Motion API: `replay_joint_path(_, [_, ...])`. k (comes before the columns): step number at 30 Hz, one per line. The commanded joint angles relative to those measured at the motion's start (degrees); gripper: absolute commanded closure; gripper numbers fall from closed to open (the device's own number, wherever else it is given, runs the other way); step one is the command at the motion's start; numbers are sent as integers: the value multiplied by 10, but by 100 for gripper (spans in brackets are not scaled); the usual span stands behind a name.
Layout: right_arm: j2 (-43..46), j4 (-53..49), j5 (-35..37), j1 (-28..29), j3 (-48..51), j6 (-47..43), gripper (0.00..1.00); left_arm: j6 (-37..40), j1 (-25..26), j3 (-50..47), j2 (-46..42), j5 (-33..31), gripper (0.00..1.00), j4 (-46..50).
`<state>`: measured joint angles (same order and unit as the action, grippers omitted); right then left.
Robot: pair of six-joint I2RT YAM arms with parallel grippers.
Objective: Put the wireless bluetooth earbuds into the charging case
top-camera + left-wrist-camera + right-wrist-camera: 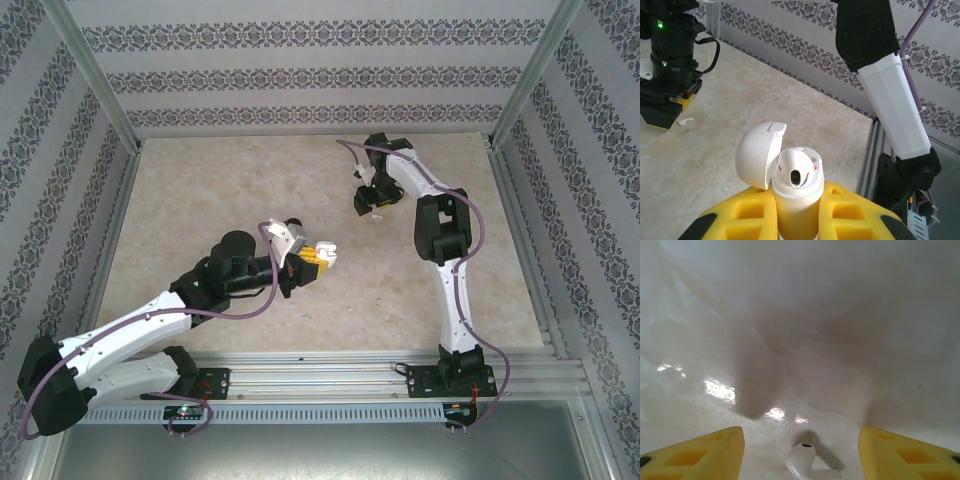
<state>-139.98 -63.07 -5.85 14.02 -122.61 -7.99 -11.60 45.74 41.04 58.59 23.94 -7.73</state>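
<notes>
The charging case (796, 202), a glossy white rounded pebble, stood upright at the bottom centre of the left wrist view. It was clamped between the yellow fingers (747, 212) of the left gripper (797, 210), which were closed tight on its lower body. Its lid (756, 157) was hinged open and leaned back to the left. A seated earbud (797, 169) rested in the mouth of the case, its dark opening facing the camera; whether the second slot was filled could not be told. In the top view this grip sat just left of the frame's centre, above the table (220, 180). That marbled beige surface spread wide to the upper left and lower right, bounded by patterned walls (300, 80) and a metal rail (330, 372) along the bottom edge. The right gripper (801, 436) was in the upper right of centre, well apart from the case. Its yellow fingers were spread wide at the lower corners of the right wrist view and gripped nothing. The loose earbud (805, 463) lay on the table between them at the bottom edge, white and glossy with its stem pointing right. Pale table filled the frame above it, with soft shadows and a few bright glints at left.
</notes>
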Motion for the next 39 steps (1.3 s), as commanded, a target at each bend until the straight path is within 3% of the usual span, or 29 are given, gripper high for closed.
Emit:
replay_joint_path(1, [-3, -22, -2, -1, -1, -10, 41, 17, -2, 25, 12, 10, 100, 7])
replay_joint_path(8, [-6, -53, 13, -1, 7, 4, 62, 23, -3, 23, 17, 9, 100, 2])
replay_joint_path(18, [12, -78, 24, -1, 42, 47, 66, 25, -8, 11, 17, 16, 100, -12])
replay_joint_path(28, [54, -55, -8, 7, 109, 80, 87, 16, -8, -4, -4, 23, 100, -13])
replay_joint_path(39, [165, 0, -39, 41, 268, 147, 89, 11, -8, -7, -12, 34, 100, -19])
